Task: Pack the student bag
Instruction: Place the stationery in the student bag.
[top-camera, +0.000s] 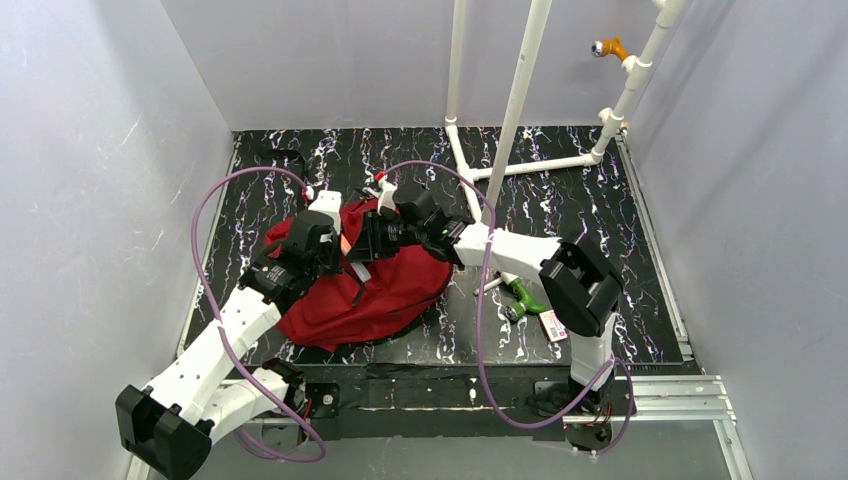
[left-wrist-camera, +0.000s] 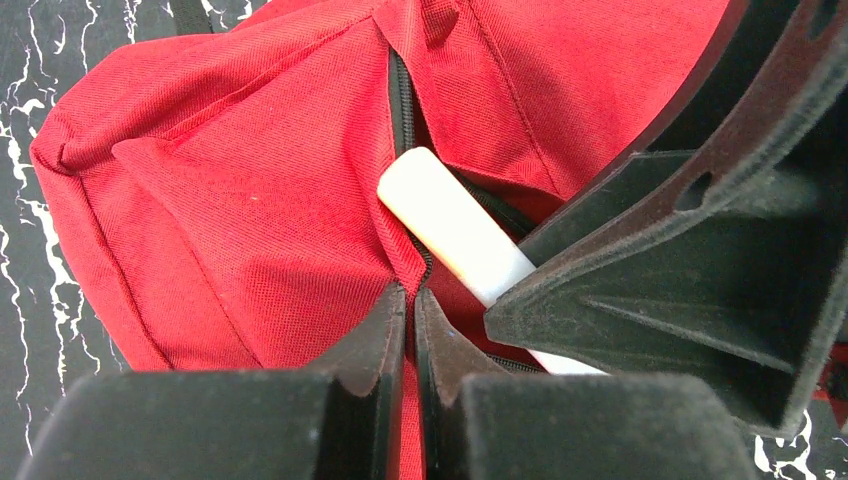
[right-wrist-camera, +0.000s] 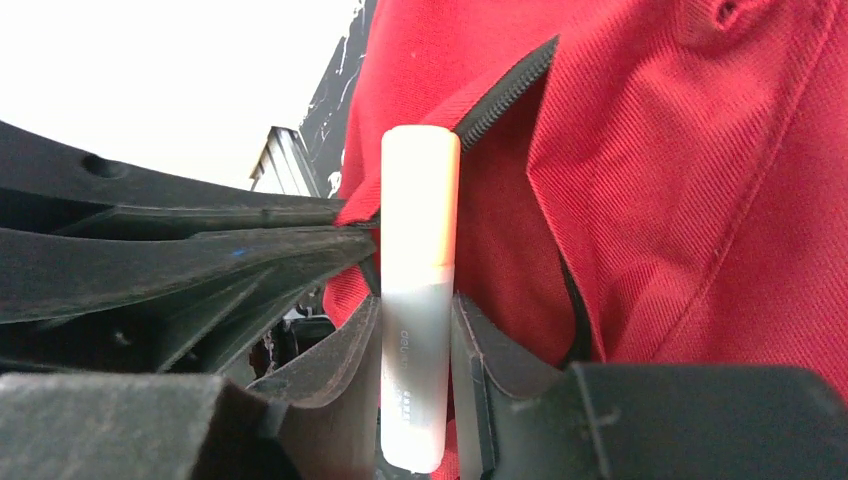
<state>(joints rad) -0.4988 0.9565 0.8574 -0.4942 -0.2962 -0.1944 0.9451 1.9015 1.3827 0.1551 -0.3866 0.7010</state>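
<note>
- Closest to the bases in the overhead view, purple cables (top-camera: 481, 330) loop off both arms over the black, white-veined tabletop (top-camera: 600, 210).
- Right of centre, a small green-and-white object (top-camera: 526, 297) lies on the tabletop under the right forearm; what it is cannot be told.
- The student bag (top-camera: 390, 295) lies flat left of centre, red fabric spread out, with both arms meeting over its upper part.
- The left hand (left-wrist-camera: 411, 308) is closed almost completely, and a fold of the bag's red fabric beside the black zipper (left-wrist-camera: 401, 95) is pinched between its fingers.
- The right hand (right-wrist-camera: 415, 320) is clamped on a pale tube (right-wrist-camera: 420, 200), gripping its greyish printed lower part; the peach-white upper end points at the open zipper slit.
- In the left wrist view the tube lies across the slit, its rounded end touching the zipper edge.
- Farthest back, a white pipe frame (top-camera: 520, 100) rises from the tabletop in the upper middle.
</note>
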